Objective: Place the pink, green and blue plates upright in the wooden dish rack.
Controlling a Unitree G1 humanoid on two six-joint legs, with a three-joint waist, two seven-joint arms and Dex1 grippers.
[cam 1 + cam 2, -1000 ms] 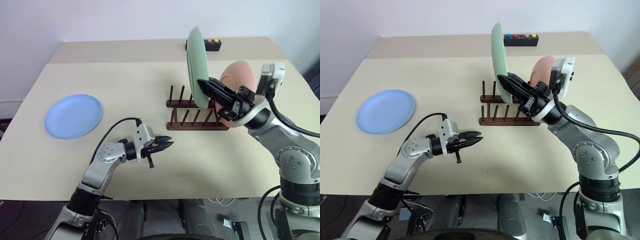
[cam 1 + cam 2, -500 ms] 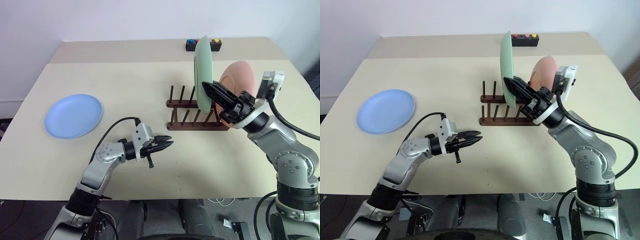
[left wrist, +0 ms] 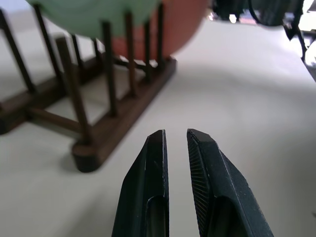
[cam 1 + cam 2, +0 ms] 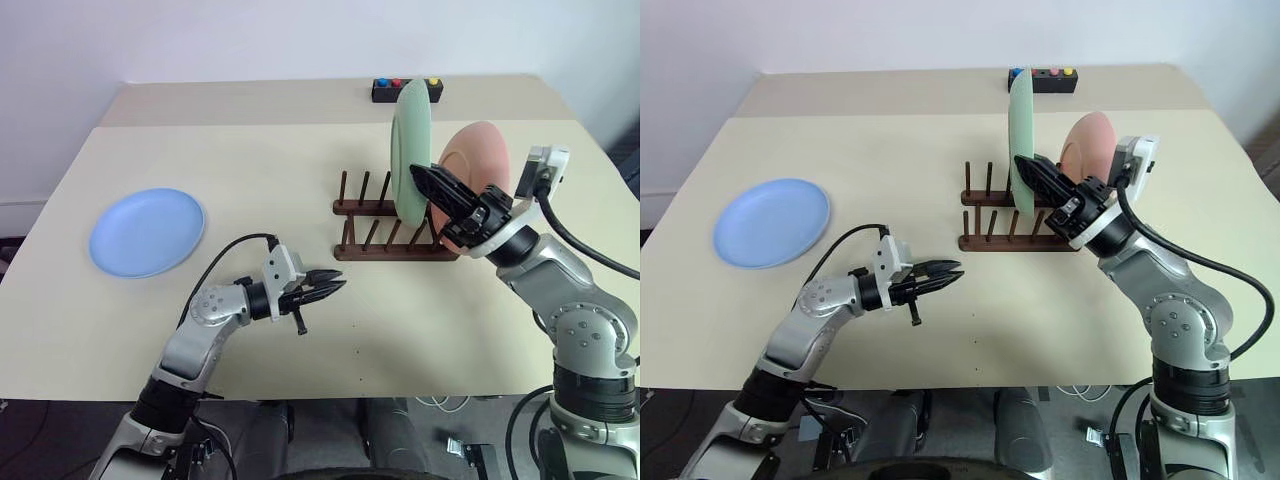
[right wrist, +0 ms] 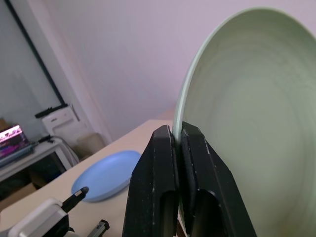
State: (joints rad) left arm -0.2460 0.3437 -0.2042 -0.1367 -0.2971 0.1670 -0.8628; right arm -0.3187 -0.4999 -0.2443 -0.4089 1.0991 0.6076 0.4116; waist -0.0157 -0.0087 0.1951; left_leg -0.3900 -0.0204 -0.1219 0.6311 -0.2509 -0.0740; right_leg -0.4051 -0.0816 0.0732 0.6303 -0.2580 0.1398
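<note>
Head stereo overhead; wrist close-ups.

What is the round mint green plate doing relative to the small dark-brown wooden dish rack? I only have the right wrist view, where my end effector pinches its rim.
Observer: The mint green plate stands on edge at the wooden dish rack, its lower part among the pegs, gripped by the right end effector.
Operator: Is the salmon pink plate racked?
Observer: Yes, the pink plate stands upright in the rack, just right of the green one.
Operator: And the left end effector?
Observer: The left end effector hovers over the beige table, holding nothing, nearly closed.
</note>
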